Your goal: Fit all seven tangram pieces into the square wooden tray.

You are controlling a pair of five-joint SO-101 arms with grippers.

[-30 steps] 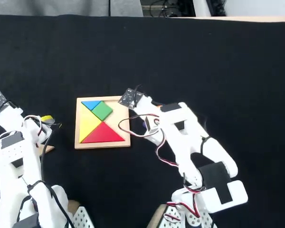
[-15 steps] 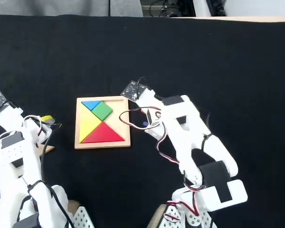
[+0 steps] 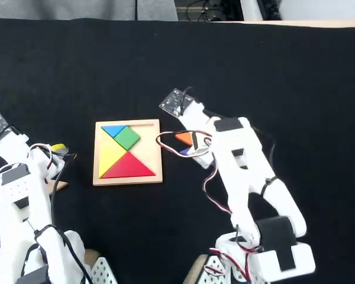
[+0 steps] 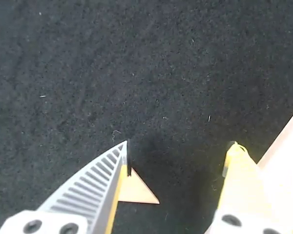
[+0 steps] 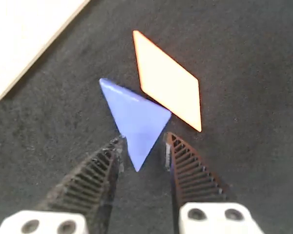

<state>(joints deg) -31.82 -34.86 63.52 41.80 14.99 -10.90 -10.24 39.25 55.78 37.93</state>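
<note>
Right claw is down at the bench, fingers narrowly apart and straddling the sharp tip of the violet-blue triangle. Can't tell if the pads actually touch it; the piece lies flat, not lifted. Key geometry: the triangle lies straight ahead of the claw, tip pointing back between the fingers, body widening away from it. Its long edge runs roughly along the claw's reach, on the side facing the tray, so closing would pinch across the narrow end. My guess is that grip squeezes off toward the tip unless the claw goes further over the body. The orange parallelogram sits just beyond, touching the triangle's square corner, so it may get dragged. Both pieces lie just off the tray's right side in the high view, and the right arm is clearly the nearer one. Tray contents: sky-blue triangle and green square along the far side, yellow triangle at left, red triangle at the near side, bare wood in the far right corner. Four in, three out by my count. Left claw is wide open with nothing in it, on the tray's other side, one finger right beside a small tan triangle on the bench.
</note>
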